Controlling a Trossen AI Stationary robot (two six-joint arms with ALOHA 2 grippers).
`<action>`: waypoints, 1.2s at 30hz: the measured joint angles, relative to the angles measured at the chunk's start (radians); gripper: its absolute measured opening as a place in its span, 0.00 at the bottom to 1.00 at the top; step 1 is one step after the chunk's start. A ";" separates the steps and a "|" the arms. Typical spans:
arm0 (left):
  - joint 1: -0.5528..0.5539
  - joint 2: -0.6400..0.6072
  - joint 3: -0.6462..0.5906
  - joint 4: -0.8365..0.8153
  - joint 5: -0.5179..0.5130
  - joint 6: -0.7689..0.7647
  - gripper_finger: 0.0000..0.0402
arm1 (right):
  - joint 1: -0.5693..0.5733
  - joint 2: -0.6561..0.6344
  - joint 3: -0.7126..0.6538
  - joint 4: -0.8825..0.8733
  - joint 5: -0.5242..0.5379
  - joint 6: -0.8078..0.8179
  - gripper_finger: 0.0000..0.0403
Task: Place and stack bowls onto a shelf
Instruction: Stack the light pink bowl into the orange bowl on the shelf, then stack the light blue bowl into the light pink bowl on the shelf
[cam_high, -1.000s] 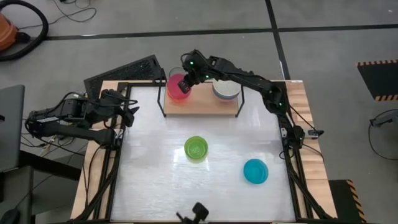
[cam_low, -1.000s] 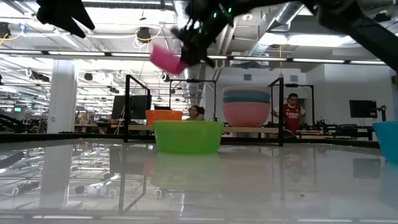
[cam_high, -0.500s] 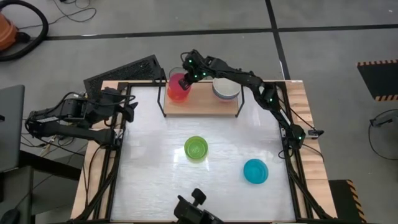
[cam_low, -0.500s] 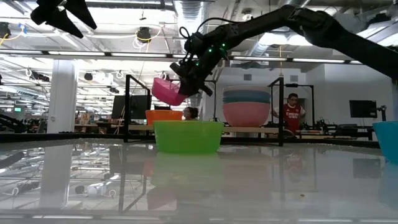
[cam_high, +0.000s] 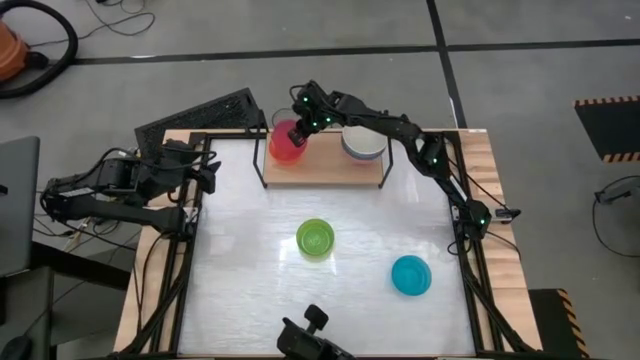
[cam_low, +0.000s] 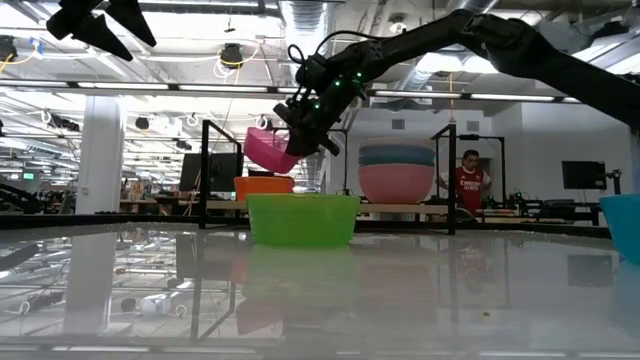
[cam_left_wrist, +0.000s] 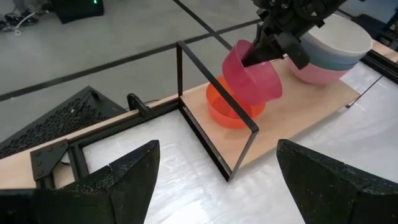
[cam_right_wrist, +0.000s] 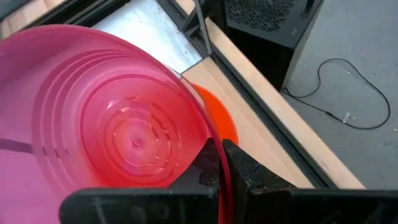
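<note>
At nine o'clock on the table (cam_high: 250, 280): one left claw (cam_high: 207, 176), spread wide, holding nothing, parked at the edge. At twelve o'clock: one shelf (cam_high: 330, 170), and over its eleven o'clock end one right claw (cam_high: 300, 128), pinched narrow on the rim of the magenta bowl (cam_high: 287, 143). Brought down over the last second from high above the shelf frame to just over the orange bowl (cam_left_wrist: 227, 112); hardly moved in the last half of it. Tilted, mouth towards the wrist, not yet nested, with whether it touches the orange rim impossible to tell. Taken to mean the stacking step is nearly done: only levelling, lowering and letting go left for this one. Further right, at the shelf's one o'clock end: one stack of big bowls (cam_high: 362, 143), cream on top, with blue and pink bands below in the low view; no fourth made out. Counted among the small bowls: four, namely one orange on the shelf, one magenta in the air, one lime bowl (cam_high: 315, 238) at the table's centre, one teal bowl (cam_high: 411, 275) at about five o'clock. So two small bowls yet to fetch.
</note>
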 joint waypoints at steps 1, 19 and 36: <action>0.000 0.000 0.000 0.000 0.000 -0.003 0.77 | 0.002 0.000 -0.001 -0.002 0.000 0.000 0.06; 0.000 0.000 0.000 0.000 -0.001 -0.008 0.77 | 0.017 0.045 -0.001 0.025 0.011 0.038 0.06; 0.000 0.000 0.000 -0.001 -0.001 0.000 0.77 | 0.010 0.045 -0.001 0.015 0.017 0.057 0.28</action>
